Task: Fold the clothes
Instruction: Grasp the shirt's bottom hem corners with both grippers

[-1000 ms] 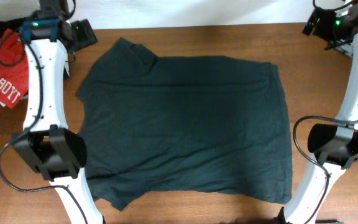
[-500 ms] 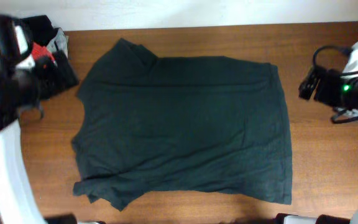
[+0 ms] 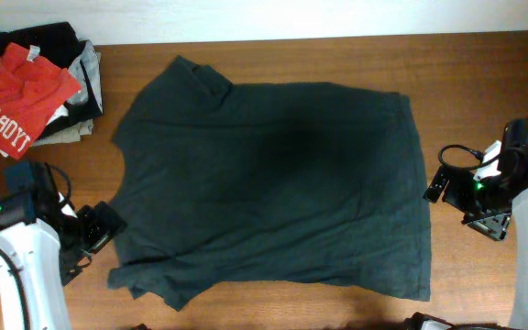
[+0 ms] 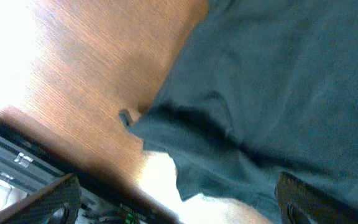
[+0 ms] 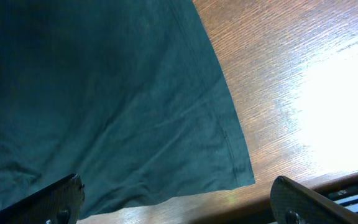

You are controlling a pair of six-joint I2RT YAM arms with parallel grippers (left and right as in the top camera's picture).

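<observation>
The dark blackish-green T-shirt (image 3: pixel 273 183) lies spread flat on the wooden table, plain side up, collar toward the left and hem toward the right. My left gripper (image 3: pixel 99 229) hovers by the shirt's front-left sleeve, open and empty; the left wrist view shows that rumpled sleeve (image 4: pixel 185 143) between its spread fingers (image 4: pixel 176 205). My right gripper (image 3: pixel 436 188) is beside the shirt's right hem, open and empty; the right wrist view shows the hem corner (image 5: pixel 241 174) between its fingers (image 5: pixel 176 202).
A pile of folded garments with a red shirt with white lettering (image 3: pixel 16 96) on top sits at the far left corner. The table's front edge (image 5: pixel 316 186) runs close below the hem corner.
Both arms have swung down from the far corners of the table to the shirt's sides. The left arm no longer covers the red shirt pile. The shirt has not moved.
</observation>
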